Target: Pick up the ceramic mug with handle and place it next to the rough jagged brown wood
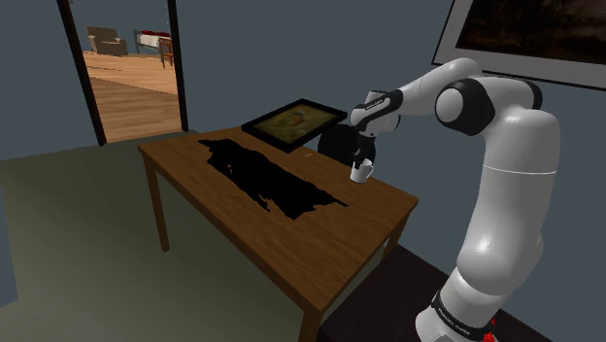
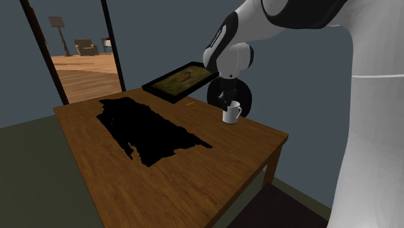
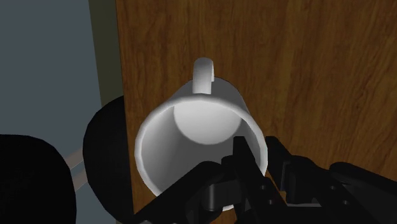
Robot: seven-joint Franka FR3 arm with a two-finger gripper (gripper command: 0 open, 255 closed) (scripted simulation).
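Between the jaws: white ceramic mug with handle (image 3: 191,137), wall clamped, one finger inside the rim | beneath: brown wooden surface (image 2: 97,162) | black jagged flat slab (image 1: 267,180) well apart from jaws

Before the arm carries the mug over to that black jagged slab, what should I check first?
1. Grip: gripper shut on the white mug at its rim: ok.
2. Mug upright: ok.
3. Mug lifted clear of the table: cannot tell.
4. The black jagged slab lies flat in plain sight on the table: ok.
5. Bare tabletop beside the slab for setting down: ok.
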